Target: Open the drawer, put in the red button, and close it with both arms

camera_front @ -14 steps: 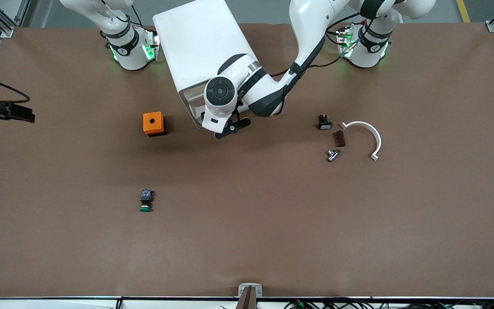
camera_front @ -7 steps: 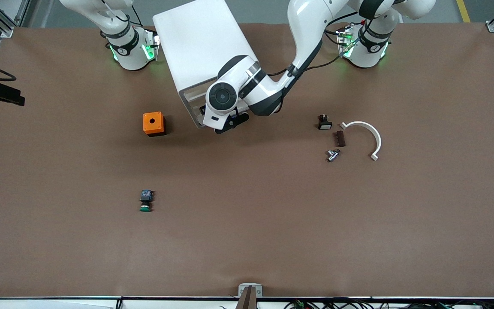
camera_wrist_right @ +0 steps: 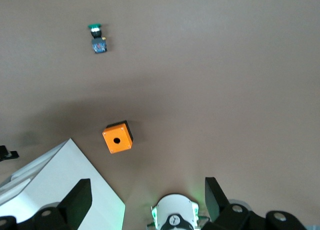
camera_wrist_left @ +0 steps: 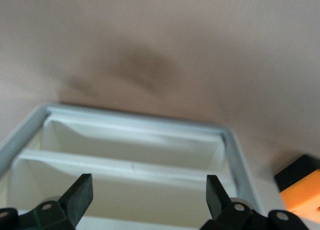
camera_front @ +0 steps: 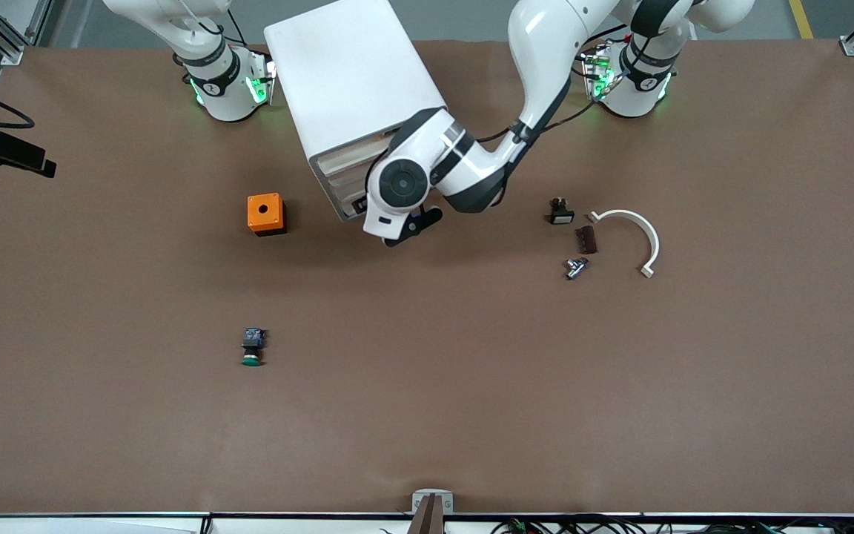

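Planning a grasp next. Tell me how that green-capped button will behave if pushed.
The green button lies on its side, and its round cap could let it roll or pivot. It looks small, so probably light and easily knocked. The brown table looks smooth, so it may slide.

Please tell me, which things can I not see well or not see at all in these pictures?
- Red button: left wrist view, cut off by the edge.
- Drawer: in the front view the left arm covers it; in the left wrist view it is blurred and the left gripper hides part of it.
- Right gripper: front view, cut off by the edge.
- Small parts: front view, too small to name.
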